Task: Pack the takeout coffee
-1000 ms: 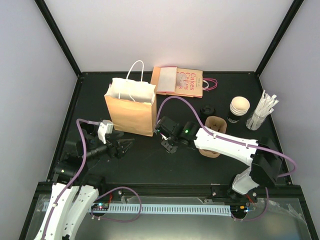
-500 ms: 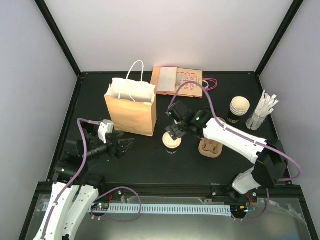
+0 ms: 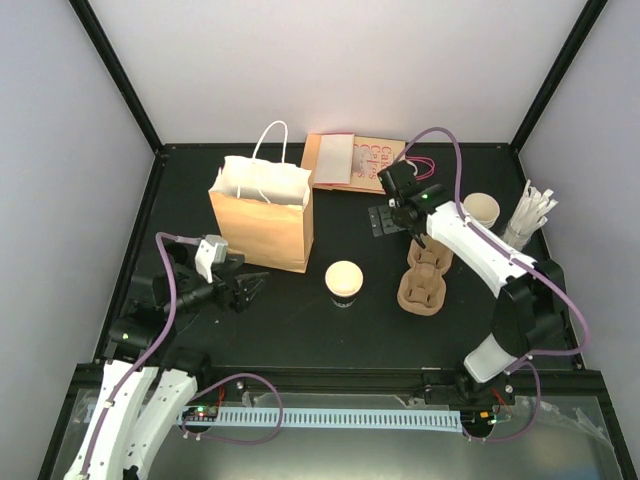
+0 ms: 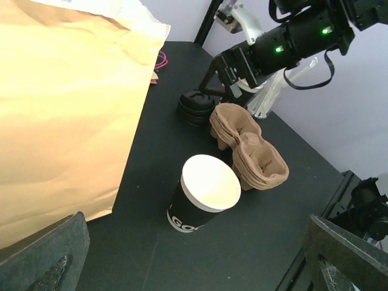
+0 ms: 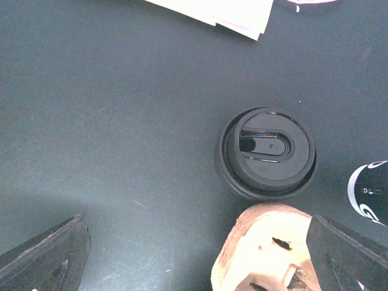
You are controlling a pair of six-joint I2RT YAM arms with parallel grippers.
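Small black paper cup (image 3: 344, 282), unlidded, upright on black bench (image 3: 300, 330) beside brown moulded-pulp carrier (image 3: 425, 280). Right end effector (image 3: 383, 219) hangs wide over round black plastic lid (image 5: 267, 153); left end effector (image 3: 250, 290) wide, empty.

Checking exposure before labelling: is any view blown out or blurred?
Left wrist: the bag glows overexposed, its top edge washed out, while the cup is sharp. Right wrist: the lid is crisp, with a faint sheen on the table. Top external: even light, soft shadows, no blur.
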